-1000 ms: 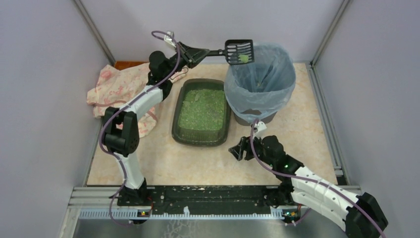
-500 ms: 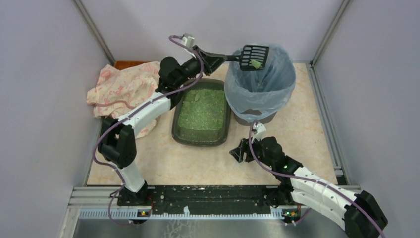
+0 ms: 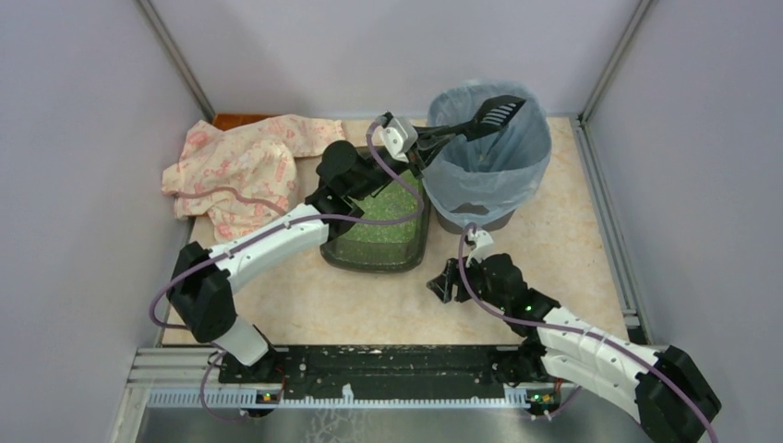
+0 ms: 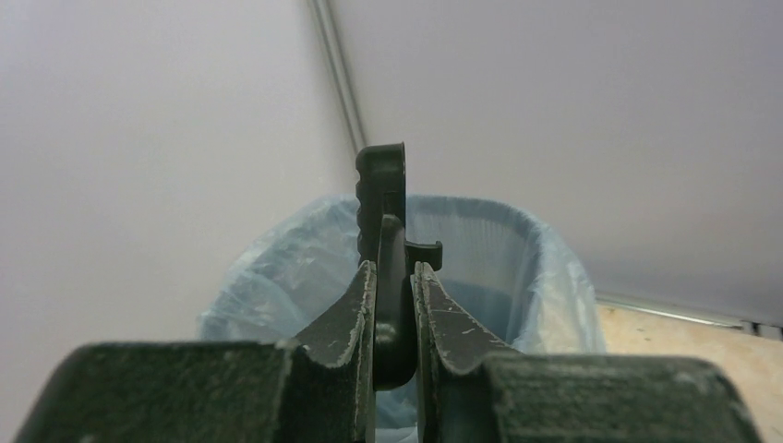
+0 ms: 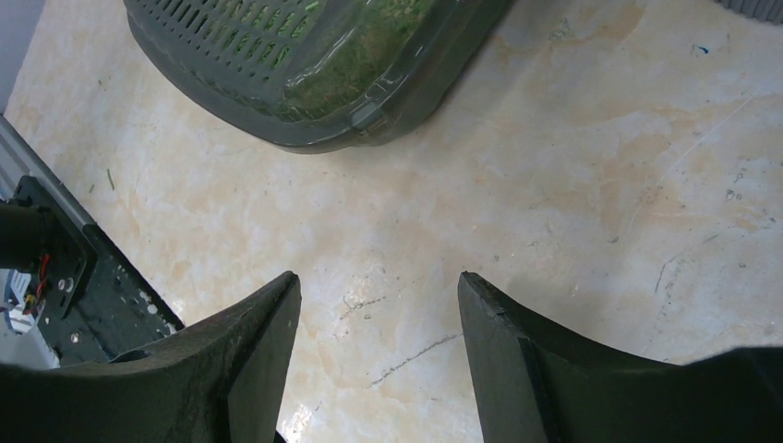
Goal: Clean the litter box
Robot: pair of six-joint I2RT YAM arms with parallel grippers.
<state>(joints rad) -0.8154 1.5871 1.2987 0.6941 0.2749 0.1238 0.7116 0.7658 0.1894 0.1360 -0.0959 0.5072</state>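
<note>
The litter box (image 3: 373, 265), a shallow dark tray of green litter, lies mid-table, its far end under my left arm. My left gripper (image 3: 427, 139) hangs by the near-left rim of the round bin (image 3: 480, 180), shut on the handle of the black slotted scoop (image 3: 497, 111). The scoop head is turned on edge over the bin's mouth and no litter shows on it. In the left wrist view the left gripper (image 4: 394, 269) clamps the scoop (image 4: 381, 189) in front of the bin (image 4: 503, 268). My right gripper (image 3: 443, 281) (image 5: 379, 277) stands open and holds nothing, low over the table near the litter box (image 5: 369, 101).
A pink patterned cloth (image 3: 240, 166) lies crumpled at the back left. Grey walls with metal posts close in the table on three sides. A black rail (image 3: 388, 365) runs along the near edge.
My left arm has swung right and risen, carrying the scoop over the bin and rolling it on edge. The green clump seen on it earlier is gone. The right arm has not moved.
</note>
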